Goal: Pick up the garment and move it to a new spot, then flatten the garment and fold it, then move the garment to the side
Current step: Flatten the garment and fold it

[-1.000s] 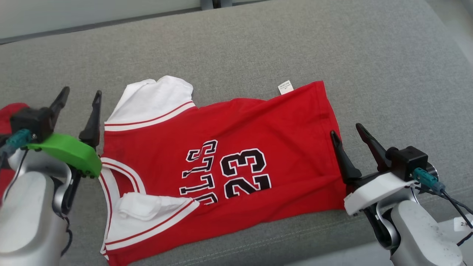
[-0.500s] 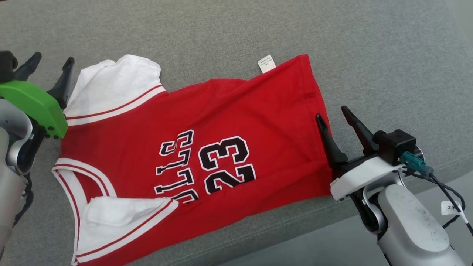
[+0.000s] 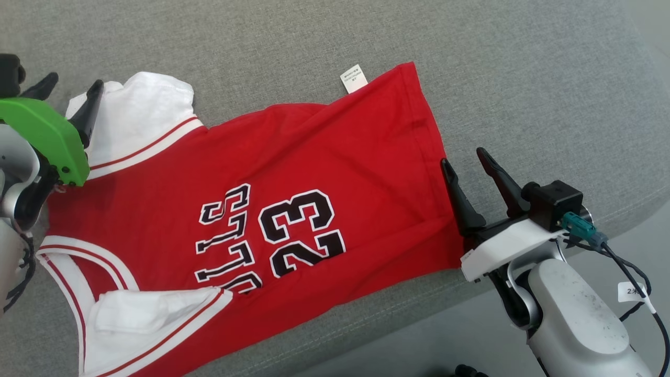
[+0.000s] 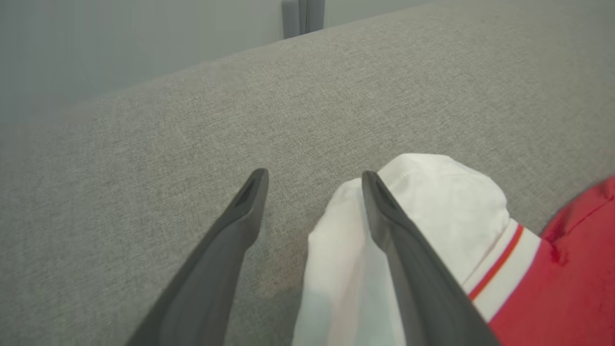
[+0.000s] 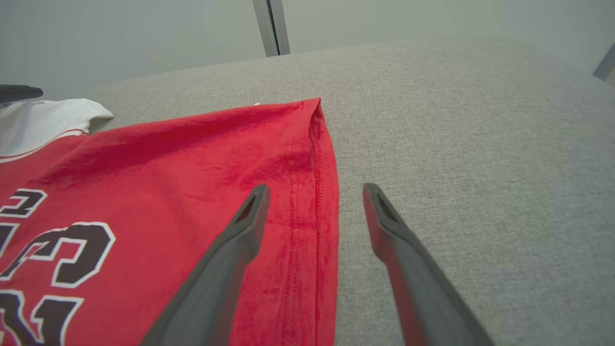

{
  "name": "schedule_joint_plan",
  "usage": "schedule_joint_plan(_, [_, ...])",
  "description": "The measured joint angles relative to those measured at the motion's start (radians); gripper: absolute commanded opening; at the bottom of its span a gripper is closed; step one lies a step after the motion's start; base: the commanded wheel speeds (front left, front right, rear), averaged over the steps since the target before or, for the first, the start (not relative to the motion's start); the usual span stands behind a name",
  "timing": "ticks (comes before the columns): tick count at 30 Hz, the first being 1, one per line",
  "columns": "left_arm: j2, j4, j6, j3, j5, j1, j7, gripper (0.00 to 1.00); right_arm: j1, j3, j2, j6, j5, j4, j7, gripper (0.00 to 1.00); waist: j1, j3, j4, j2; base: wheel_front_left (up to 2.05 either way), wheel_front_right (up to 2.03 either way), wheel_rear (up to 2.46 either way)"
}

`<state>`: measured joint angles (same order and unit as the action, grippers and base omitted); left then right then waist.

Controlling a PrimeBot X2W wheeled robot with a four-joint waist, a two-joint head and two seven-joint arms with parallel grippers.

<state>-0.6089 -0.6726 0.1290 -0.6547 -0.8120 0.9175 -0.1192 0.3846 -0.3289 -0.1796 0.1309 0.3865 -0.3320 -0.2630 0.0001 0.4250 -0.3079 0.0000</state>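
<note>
The garment (image 3: 314, 157), a red jersey with white sleeves and "23" on it, lies spread flat on the grey couch cushion (image 3: 523, 78). My left gripper (image 3: 73, 82) is open at the far white sleeve (image 4: 432, 202). In the left wrist view, one finger (image 4: 403, 250) is over the sleeve's edge and the other over bare cushion. My right gripper (image 3: 462, 157) is open at the jersey's bottom hem (image 5: 317, 158). There its left finger is above the red cloth and its right finger above the cushion. Neither gripper holds anything.
A white label (image 3: 354, 78) sticks out at the jersey's far edge. The cushion's front seam (image 3: 366, 324) runs below the jersey, with a lower grey surface (image 3: 429, 345) beyond it. A pale wall (image 5: 144, 38) rises behind the couch.
The head camera has turned, shifting the whole picture left and up. Relative to the jersey, my left gripper has come closer to the white sleeve. Both grippers stay open.
</note>
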Motion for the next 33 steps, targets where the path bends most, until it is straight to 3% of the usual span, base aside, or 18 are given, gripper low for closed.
schedule_joint_plan(17, [-0.016, -0.099, 0.0, -0.14, -0.105, 0.051, -0.043, 1.0, 0.013, -0.01, 0.003, 0.0, 0.001, -0.007, 0.0, 1.0, 0.0, 0.011, -0.009, 0.0, 0.0, 0.0, 0.0])
schedule_joint_plan(18, [-0.016, -0.108, 0.0, -0.147, -0.114, 0.052, -0.051, 0.98, 0.013, -0.01, 0.003, 0.0, 0.001, -0.007, 0.0, 1.0, 0.0, 0.011, -0.01, 0.0, 0.0, 0.0, 0.0])
schedule_joint_plan(20, [-0.017, -0.117, 0.0, -0.159, -0.132, 0.058, -0.062, 0.85, 0.014, -0.01, 0.004, 0.0, 0.001, -0.007, 0.0, 1.0, 0.0, 0.013, -0.011, 0.0, 0.0, 0.0, 0.0])
schedule_joint_plan(23, [-0.017, -0.122, 0.0, -0.168, -0.144, 0.064, -0.051, 0.8, 0.016, -0.009, 0.004, 0.0, 0.0, -0.007, 0.0, 1.0, 0.0, 0.016, -0.011, 0.0, 0.0, 0.0, 0.0])
schedule_joint_plan(25, [-0.019, -0.118, 0.0, -0.179, -0.155, 0.067, -0.045, 0.83, 0.018, -0.01, 0.004, 0.0, 0.0, -0.007, 0.0, 1.0, -0.0001, 0.017, -0.013, 0.0, 0.0, 0.0, 0.0])
schedule_joint_plan(28, [-0.019, -0.113, 0.0, -0.192, -0.175, 0.077, -0.037, 1.0, 0.019, -0.011, 0.005, 0.0, 0.0, -0.008, 0.0, 1.0, 0.0, 0.019, -0.014, 0.0, 0.0, 0.0, 0.0])
schedule_joint_plan(33, [-0.015, -0.114, 0.0, -0.226, -0.181, 0.1, -0.033, 1.0, 0.021, -0.016, 0.007, 0.0, 0.0, -0.011, 0.0, 1.0, 0.0, 0.019, -0.019, 0.0, 0.0, 0.0, 0.0])
